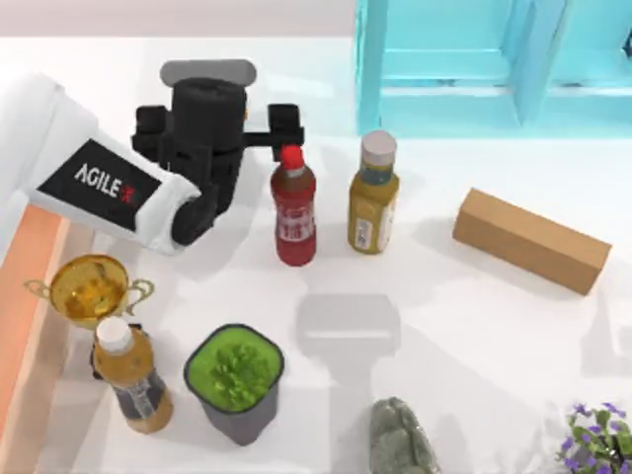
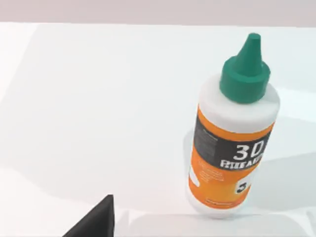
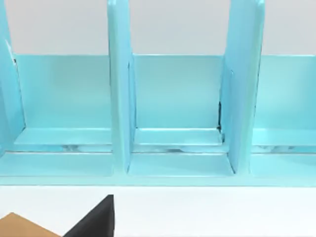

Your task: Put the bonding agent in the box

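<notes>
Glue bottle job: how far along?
Early stage. Done: my left arm has been brought over the back-left of the table, its wrist camera facing the bonding agent. In hand: nothing; the bottle stands upright on the table, ungripped. Left: grasp it, carry it to the box at the table's left edge, and release it inside.

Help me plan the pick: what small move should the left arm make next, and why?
Probably ease the left end effector forward toward the glue bottle before closing. In the left wrist view the bottle stands upright on the white table, ahead of the end effector and untouched. The salmon-orange box waits at the table's left edge, so the grasp comes first.
</notes>
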Robot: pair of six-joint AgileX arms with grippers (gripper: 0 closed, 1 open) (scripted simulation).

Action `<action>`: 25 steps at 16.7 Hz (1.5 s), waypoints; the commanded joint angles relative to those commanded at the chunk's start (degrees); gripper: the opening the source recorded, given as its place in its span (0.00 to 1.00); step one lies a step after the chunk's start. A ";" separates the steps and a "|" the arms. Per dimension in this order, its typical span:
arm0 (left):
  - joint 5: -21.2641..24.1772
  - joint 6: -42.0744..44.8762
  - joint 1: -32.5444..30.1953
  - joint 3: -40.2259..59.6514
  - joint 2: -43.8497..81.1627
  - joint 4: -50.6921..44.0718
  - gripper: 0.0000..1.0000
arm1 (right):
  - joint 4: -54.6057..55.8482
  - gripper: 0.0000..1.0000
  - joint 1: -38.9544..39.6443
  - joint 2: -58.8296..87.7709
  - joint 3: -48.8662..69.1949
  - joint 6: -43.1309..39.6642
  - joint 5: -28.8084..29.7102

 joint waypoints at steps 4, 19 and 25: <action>1.29 0.57 1.36 8.52 5.77 -2.75 1.00 | 0.00 1.00 0.00 0.00 0.00 0.00 0.00; 3.34 1.32 3.38 23.53 18.09 -5.25 0.77 | 0.00 1.00 0.00 0.00 0.00 0.00 0.00; 3.34 1.32 3.38 23.53 18.09 -5.25 0.32 | 0.00 1.00 0.00 0.00 0.00 0.00 0.00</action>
